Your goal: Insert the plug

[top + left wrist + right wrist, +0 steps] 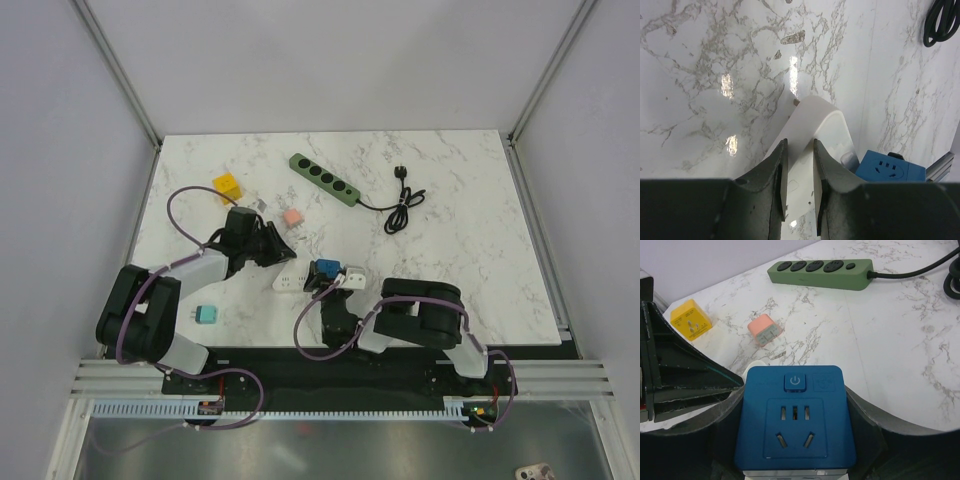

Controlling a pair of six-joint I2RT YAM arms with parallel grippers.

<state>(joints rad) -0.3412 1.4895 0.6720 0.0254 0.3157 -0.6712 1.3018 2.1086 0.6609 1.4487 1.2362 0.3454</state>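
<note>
Only the top view shows the one teal cube [208, 315] at the left of the bench [450, 260], then the left claw [798, 150] pinches the single white socket block [810, 120], the right claw [795, 440] clamps the one blue plug cube [795, 410] just beside it, and one green four-socket strip [325, 180] lies farther back right.

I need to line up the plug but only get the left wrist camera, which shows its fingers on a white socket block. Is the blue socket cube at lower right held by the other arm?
Observer: Yes, the right gripper is shut on the blue socket cube, one finger on each side.
Operator: Which face points at its wrist camera?
Observer: The face with the power button and the socket holes.
Operator: Anything loose near it?
Observer: A pink adapter lies loose just beyond the cube.
</note>
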